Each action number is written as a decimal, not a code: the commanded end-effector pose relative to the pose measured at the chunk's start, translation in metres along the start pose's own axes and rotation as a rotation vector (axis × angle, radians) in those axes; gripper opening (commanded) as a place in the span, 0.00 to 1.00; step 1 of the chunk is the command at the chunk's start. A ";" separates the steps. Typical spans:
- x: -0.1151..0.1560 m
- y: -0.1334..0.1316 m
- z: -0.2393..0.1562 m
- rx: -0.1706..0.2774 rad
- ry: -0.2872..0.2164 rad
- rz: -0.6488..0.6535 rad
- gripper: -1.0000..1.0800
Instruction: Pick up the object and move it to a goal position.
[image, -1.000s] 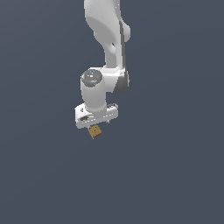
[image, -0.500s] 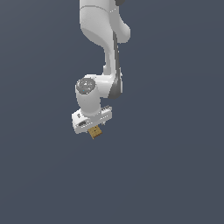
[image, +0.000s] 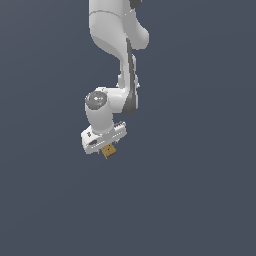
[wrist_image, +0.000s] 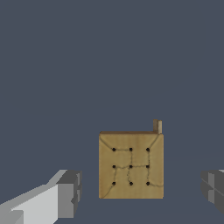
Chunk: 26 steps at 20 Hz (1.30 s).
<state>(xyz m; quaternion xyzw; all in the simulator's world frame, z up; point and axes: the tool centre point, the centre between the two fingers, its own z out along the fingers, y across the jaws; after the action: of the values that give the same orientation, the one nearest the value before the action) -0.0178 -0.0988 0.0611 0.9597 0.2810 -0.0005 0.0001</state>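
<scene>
The object is a small tan-brown cube with several dark dots on its top face. In the wrist view it lies between the two grey fingertips of my gripper. A clear gap shows on each side of the cube, so neither pad touches it. In the exterior view the cube shows just under the white hand, and the gripper sits low over it, open and straddling it. The fingers themselves are hidden behind the hand there.
The white arm comes down from the top of the exterior view. A plain dark grey-blue surface fills everything else, with no other objects or edges in view.
The hand has come down and shifted slightly toward the exterior view's left, closing in over the cube. The cube has stayed where it was.
</scene>
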 end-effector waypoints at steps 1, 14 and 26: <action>0.000 0.000 0.001 0.000 0.000 0.000 0.96; 0.000 0.000 0.048 0.000 0.001 -0.004 0.96; 0.000 0.000 0.050 0.000 0.001 -0.004 0.00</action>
<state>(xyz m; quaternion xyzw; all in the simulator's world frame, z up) -0.0177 -0.0992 0.0115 0.9591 0.2830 0.0001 0.0003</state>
